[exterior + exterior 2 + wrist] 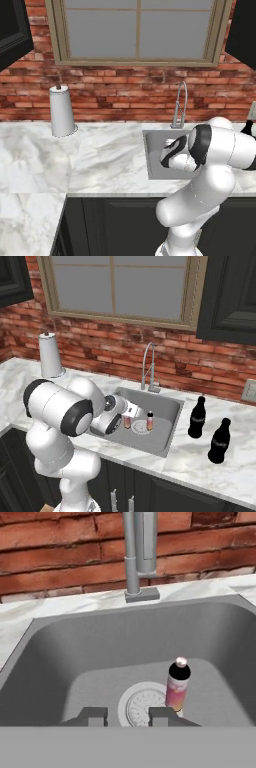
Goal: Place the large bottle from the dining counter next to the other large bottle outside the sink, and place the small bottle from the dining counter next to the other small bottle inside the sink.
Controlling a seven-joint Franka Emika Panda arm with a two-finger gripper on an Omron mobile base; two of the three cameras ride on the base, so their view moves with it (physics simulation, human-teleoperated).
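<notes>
jaws (126, 418): down inside the sink and open. There's a pink body just outside the right tip, with only the drain showing between the jaws

small bottle: upright on the basin floor, by the drain (140, 427)

why there: its match has to be a close neighbour, so it's brought in right beside it

other small bottle (177, 684): standing at the drain's rim, at 3 o'clock from the first one, near but apart

sink (170, 431): the right spot for the little pair

large bottle (219, 441): out on the bench at 3 o'clock of the sink, next to the other large bottle (197, 417). No idea which is which, but that half looks done

tap (134, 557): at 12 o'clock, well out of the way
</notes>
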